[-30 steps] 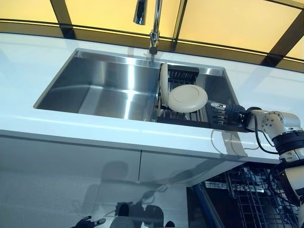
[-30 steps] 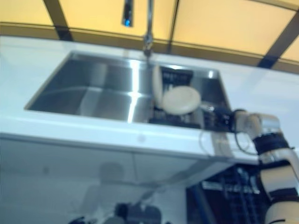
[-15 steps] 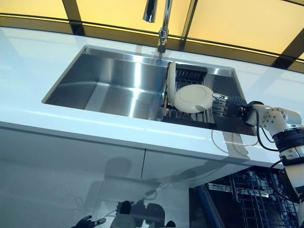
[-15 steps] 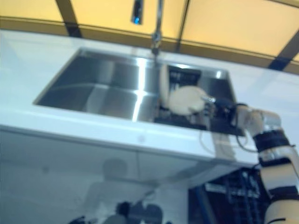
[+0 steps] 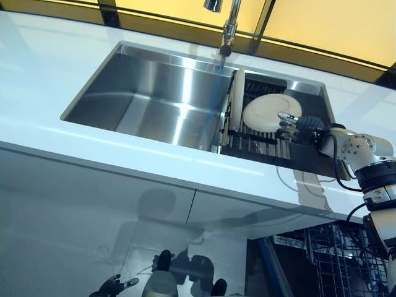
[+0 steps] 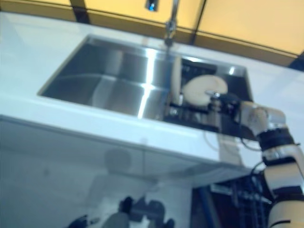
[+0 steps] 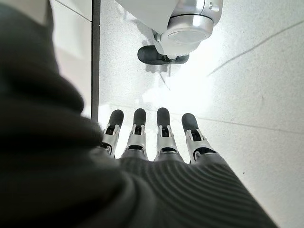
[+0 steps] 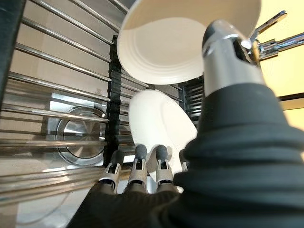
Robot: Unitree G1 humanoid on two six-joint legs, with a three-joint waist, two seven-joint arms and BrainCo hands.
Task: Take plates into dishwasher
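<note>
Left eye view — scene: a steel sink (image 5: 154, 93) is sunk into a white tabletop (image 5: 74, 142); a dish rack (image 5: 260, 133) sits in the sink's right part, under the tap (image 5: 228, 25).
Left eye view — plates: one cream plate (image 5: 271, 112) lies tilted over the rack at about 2 o'clock from the picture's centre; a second plate (image 5: 237, 106) stands on edge at the rack's left side, touching or just beside the first.
Left eye view — right hand: the right hand (image 5: 296, 124) reaches in from 3 o'clock and meets the tilted plate's right rim.
Left eye view — dishwasher: the dishwasher basket (image 5: 334, 260) shows open at 5 o'clock, well below the sink.
Left eye view — left hand: the left hand (image 5: 112, 287) hangs idle at 7 o'clock, near the floor.
Right eye view: same layout; nothing added.
Left wrist view: the left hand's fingers (image 7: 161, 130) are straight and hold nothing, over a pale speckled floor (image 7: 256, 71).
Right wrist view — grip: the thumb (image 8: 223, 52) lies over the near rim of the tilted plate and the fingers (image 8: 137, 164) lie against the other plate lower down; the hand has not closed on either.
Step advice: likely the pick-up; the hand should pinch the tilted plate's rim firmly, then lift it clear of the standing plate before swinging toward the basket.
Room: a yellow wall panel (image 5: 322, 25) with dark bars runs behind the tabletop.
</note>
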